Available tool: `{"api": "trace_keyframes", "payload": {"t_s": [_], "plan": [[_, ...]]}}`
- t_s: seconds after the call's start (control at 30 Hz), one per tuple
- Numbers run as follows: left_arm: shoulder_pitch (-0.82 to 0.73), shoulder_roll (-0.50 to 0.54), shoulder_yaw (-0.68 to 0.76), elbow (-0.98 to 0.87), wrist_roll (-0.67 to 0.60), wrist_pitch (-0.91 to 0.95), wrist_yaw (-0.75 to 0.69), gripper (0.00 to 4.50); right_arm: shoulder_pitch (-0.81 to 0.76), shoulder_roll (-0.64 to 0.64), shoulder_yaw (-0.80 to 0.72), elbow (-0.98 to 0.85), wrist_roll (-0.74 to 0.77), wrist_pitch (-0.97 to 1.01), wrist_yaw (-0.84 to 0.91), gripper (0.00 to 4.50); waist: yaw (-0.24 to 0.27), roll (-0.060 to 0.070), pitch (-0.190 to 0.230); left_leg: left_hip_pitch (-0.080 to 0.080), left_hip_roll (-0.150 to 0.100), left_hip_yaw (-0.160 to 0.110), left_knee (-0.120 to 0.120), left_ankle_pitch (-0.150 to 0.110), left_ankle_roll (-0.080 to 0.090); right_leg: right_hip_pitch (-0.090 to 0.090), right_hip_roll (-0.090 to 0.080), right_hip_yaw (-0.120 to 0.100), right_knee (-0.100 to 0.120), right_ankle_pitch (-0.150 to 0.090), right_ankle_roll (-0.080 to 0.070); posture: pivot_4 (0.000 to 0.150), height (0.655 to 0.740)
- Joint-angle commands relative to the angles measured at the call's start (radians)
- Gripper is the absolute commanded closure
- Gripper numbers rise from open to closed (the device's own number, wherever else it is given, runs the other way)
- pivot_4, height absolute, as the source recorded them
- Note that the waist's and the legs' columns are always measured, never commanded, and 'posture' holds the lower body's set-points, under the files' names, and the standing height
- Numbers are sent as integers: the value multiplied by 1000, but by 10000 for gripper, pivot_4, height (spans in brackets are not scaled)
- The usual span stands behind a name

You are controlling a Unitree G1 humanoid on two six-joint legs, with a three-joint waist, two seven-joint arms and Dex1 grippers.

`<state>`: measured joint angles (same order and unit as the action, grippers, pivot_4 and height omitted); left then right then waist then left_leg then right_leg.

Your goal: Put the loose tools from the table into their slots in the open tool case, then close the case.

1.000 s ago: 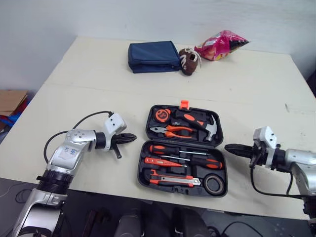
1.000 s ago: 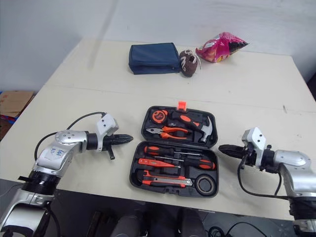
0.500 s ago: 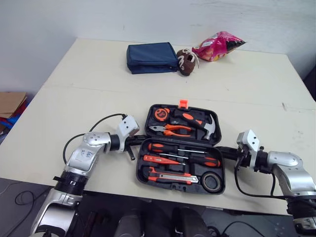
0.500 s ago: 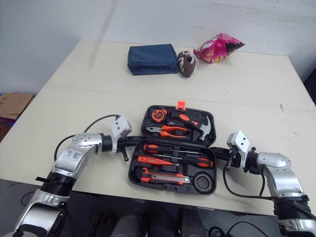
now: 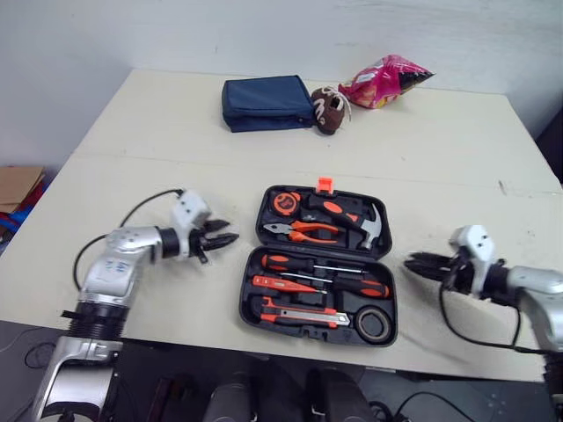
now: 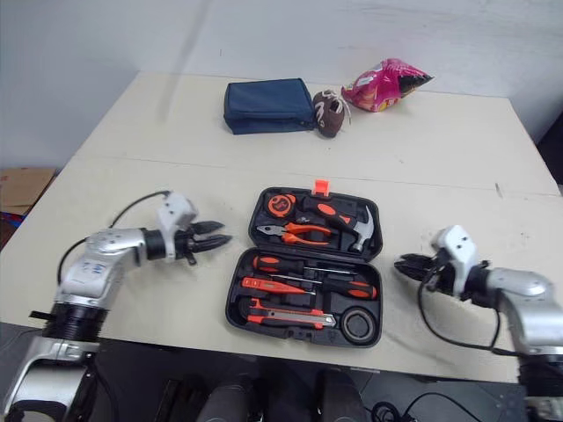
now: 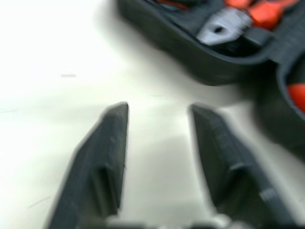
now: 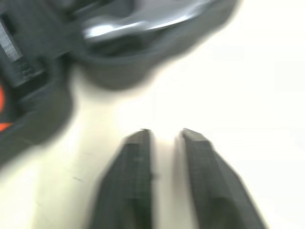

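Note:
The black tool case [image 5: 249,290] lies open at the table's middle. Its far half holds a tape measure [image 5: 286,203], pliers [image 5: 303,232] and a hammer [image 5: 354,216]. Its near half holds screwdrivers [image 5: 318,264], a utility knife [image 5: 303,315] and a tape roll [image 5: 376,325]. My left gripper [image 5: 230,232] is just left of the case, open and pointing at it, with nothing between its fingers [image 7: 107,143]. My right gripper [image 5: 410,262] is just right of the case, a short gap off. It is open with a narrow gap between its fingers [image 8: 133,162], and it is also empty.
At the table's far side lie a navy pouch [image 5: 266,103], a small brown shoe [image 5: 327,109] and a pink snack bag [image 5: 383,81]. A cardboard box [image 5: 18,180] sits on the floor past the table's left edge.
Half a second ago both grippers were shut and up against the case's sides. Both have since drawn back a little and opened.

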<state>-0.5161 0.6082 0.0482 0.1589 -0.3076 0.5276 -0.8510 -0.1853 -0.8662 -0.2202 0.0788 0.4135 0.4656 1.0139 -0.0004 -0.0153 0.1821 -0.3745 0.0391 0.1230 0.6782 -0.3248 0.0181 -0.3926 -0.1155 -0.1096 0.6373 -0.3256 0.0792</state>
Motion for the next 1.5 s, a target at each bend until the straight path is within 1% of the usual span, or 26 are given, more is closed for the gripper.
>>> {"api": "trace_keyframes", "payload": {"t_s": [0.03, 0.07, 0.1, 0.13, 0.2, 0.3, 0.37, 0.43, 0.53, 0.6, 0.67, 0.73, 0.83, 0.93, 1.17, 1.23, 1.27, 1.33, 1.4, 1.47, 1.5], "plan": [[-80, 28, 45, -91, -84, 240, 36, 5868, -58, -65, -23, -111, -10, 226, -135, 12304, 0, 0, 0, 0, 0, 0, 0, 0, 0, 0, 0, 0, 0, 0, 0, 1500, 7400], [-103, 26, 49, -103, -102, 297, 47, 1497, -78, -88, -2, -132, -13, 293, -146, 7411, 0, 0, 0, 0, 0, 0, 0, 0, 0, 0, 0, 0, 0, 0, 0, 1500, 7400], [-129, 18, 56, -112, -123, 349, 60, 0, -108, -98, 5, -151, 12, 375, -154, 2361, 0, 0, 0, 0, 0, 0, 0, 0, 0, 0, 0, 0, 1, 0, 0, 1500, 7400], [-164, 9, 56, -118, -137, 430, 89, 0, -153, -101, -3, -167, 75, 495, -154, 441, 0, 0, 0, 0, 0, 0, -1, 0, 0, 0, 0, 0, 1, 0, 0, 1500, 7400], [-220, -8, 37, -123, -155, 554, 125, 0, -232, -116, 5, -184, 152, 691, -150, 441, 0, 0, 0, -1, 0, 0, -1, 0, 0, 0, 0, 0, 1, 0, 0, 1500, 7400], [-259, -24, -8, -122, -148, 641, 158, 0, -311, -130, 41, -191, 197, 865, -160, 441, 0, 0, 0, -1, 0, -1, -2, 0, 0, -1, 0, 0, 2, 0, 0, 1500, 7400], [-283, -52, -29, -93, -128, 642, 191, 0, -393, -91, 48, -168, 214, 981, -204, 441, -2, 0, 0, -1, 0, -1, -3, 0, 0, -1, 1, 0, 1, 0, 0, 1500, 7400], [-318, -111, -14, -40, -128, 653, 238, 0, -485, -23, 62, -117, 188, 1060, -276, 441, -2, 0, 0, -2, -1, 0, -2, 0, 0, -1, 1, 0, 2, 0, 0, 1500, 7400], [-338, -122, -41, -11, -115, 673, 249, 0, -508, -8, 129, -106, 142, 1040, -323, 441, -1, 0, 0, -4, -1, 0, 1, 0, 0, -3, 1, 0, 2, 0, 0, 1500, 7400], [-343, -118, -61, -5, -100, 681, 261, 0, -509, 5, 142, -97, 130, 1027, -344, 441, -1, 0, 0, -5, -1, 0, 0, 0, 0, -5, 1, 0, 4, 0, 0, 1500, 7400], [-353, -112, -90, 13, -83, 679, 264, 0, -517, 23, 150, -83, 124, 1040, -363, 441, 0, 0, 0, -10, -1, 0, 0, 0, -1, -9, 1, -1, 4, 0, 0, 1500, 7400], [-362, -113, -103, 28, -73, 682, 266, 0, -520, 30, 157, -72, 118, 1041, -378, 441, 1, 0, 0, -17, -3, 1, 3, 1, 0, -17, 2, 0, 8, 0, 1, 1500, 7400], [-362, -113, -123, 44, -60, 675, 265, 0, -531, 49, 153, -51, 109, 1058, -403, 441, 0, 0, 0, -17, -5, 1, 3, 2, 2, -18, 2, 0, 9, 1, 1, 1500, 7400], [-365, -135, -113, 71, -50, 698, 297, 0, -553, 80, 148, -14, 91, 1071, -443, 441, 0, 0, 0, -17, -5, 1, 3, 2, 2, -17, 2, 1, 9, 1, 1, 1500, 7400], [-361, -149, -132, 69, -45, 698, 296, 0, -568, 117, 125, 22, 77, 1109, -488, 441, -1, 0, 0, -17, -5, 1, 4, 2, 2, -17, 1, 1, 10, 1, 2, 1500, 7400], [-365, -161, -142, 71, -42, 702, 297, 5335, -565, 133, 126, 34, 72, 1126, -503, 0, -1, -1, 0, -16, -5, 1, 4, 2, 2, -17, 1, 1, 10, 1, 2, 1500, 7400], [-367, -164, -149, 71, -43, 705, 289, 7796, -568, 148, 117, 43, 72, 1137, -512, 2602, -1, -1, 0, -16, -5, 1, 4, 2, 2, -17, 1, 1, 10, 1, 2, 1500, 7400], [-368, -176, -148, 70, -49, 716, 283, 15486, -575, 179, 86, 58, 76, 1147, -529, 8661, -1, -3, -2, -16, -5, 1, 4, 2, 2, -16, 2, 1, 10, 1, 2, 1500, 7400], [-368, -187, -142, 70, -52, 722, 283, 24769, -578, 204, 53, 71, 80, 1149, -545, 18277, -1, -3, -2, -15, -5, 1, 4, 2, 2, -16, 2, 1, 10, 1, 2, 1500, 7400], [-367, -194, -135, 70, -49, 722, 292, 32603, -579, 229, 17, 67, 81, 1149, -554, 26974, -2, -4, -2, -13, -5, 1, 4, 2, 2, -14, 1, 1, 10, 1, 2, 1500, 7400], [-365, -195, -136, 66, -49, 720, 291, 37880, -579, 242, -4, 64, 82, 1149, -559, 32361, -3, -4, -2, -12, -5, 1, 4, 3, 2, -13, 1, 2, 10, 1, 2, 1500, 7400]]}}
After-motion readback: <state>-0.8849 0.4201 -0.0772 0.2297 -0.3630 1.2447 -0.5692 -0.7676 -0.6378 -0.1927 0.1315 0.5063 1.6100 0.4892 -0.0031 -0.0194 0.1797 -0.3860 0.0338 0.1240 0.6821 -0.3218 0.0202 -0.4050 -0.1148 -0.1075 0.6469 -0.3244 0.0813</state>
